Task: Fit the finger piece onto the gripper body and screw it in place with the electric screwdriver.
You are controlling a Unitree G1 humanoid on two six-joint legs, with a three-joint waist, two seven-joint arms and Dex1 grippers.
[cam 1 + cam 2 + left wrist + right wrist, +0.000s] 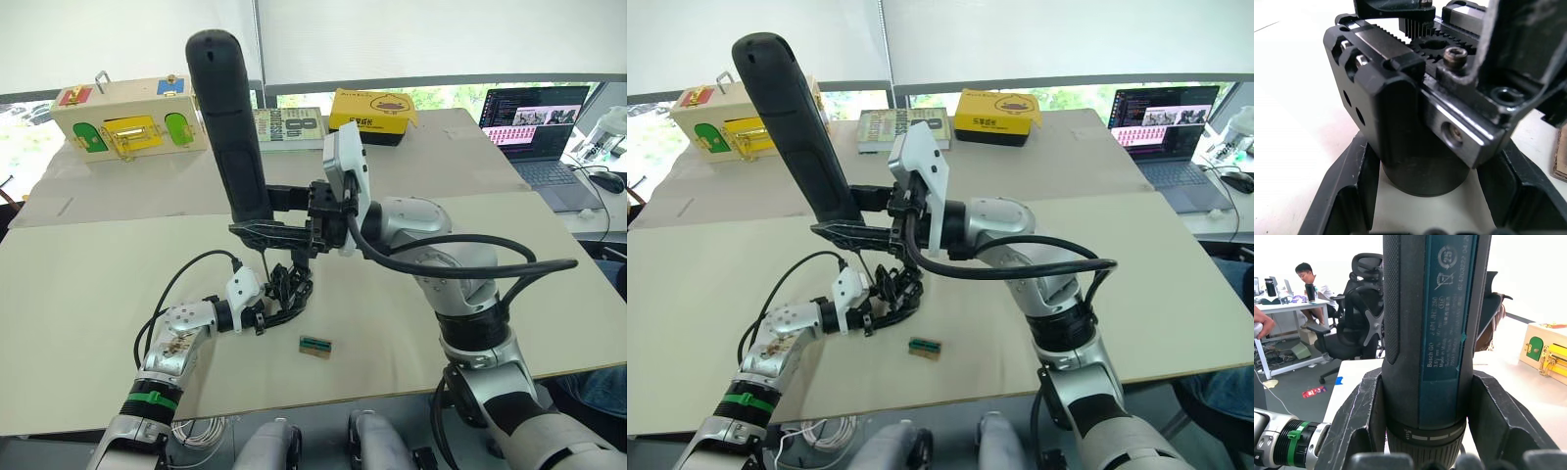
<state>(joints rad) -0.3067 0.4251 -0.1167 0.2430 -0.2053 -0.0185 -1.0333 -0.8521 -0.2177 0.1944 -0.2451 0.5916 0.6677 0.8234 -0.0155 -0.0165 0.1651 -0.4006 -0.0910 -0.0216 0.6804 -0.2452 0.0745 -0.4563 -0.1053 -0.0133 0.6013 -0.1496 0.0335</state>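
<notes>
**Screwdriver held upright over the clamped gripper body**

The gripper body (1415, 122) is a chunky black mechanism on a round cylindrical base, with a toothed rack and a small gear along its top, a socket-head screw (1455, 55) standing beside the gear, and open screw holes in its side faces. It sits on the pale tabletop (88, 323), and the left gripper (279, 294) has its two black fingers (1347, 196) closed on either side of the base, grasping it. Whether the finger piece is already seated on the body cannot be made out.

Directly above the gripper body stands the electric screwdriver (230, 127), a thick black cylinder with a rounded top end, nearly upright and leaning slightly. Its thin metal bit (262, 262) points down toward the mechanism. The right gripper (279, 213) grasps the tool low on its barrel, fingers (1359, 421) clenched against both sides; a teal label with printed text runs along the barrel there.

Just beside the gripper body, toward the robot, lies a tiny green-topped block (315, 345). Well beyond the gripper body, at the far edge of the tabletop, rest a wooden latch box (122, 116) with coloured doors, all shut, a book (289, 125) and a yellow box (372, 113). A laptop (539, 127) stands open far off to the robot's right.
</notes>
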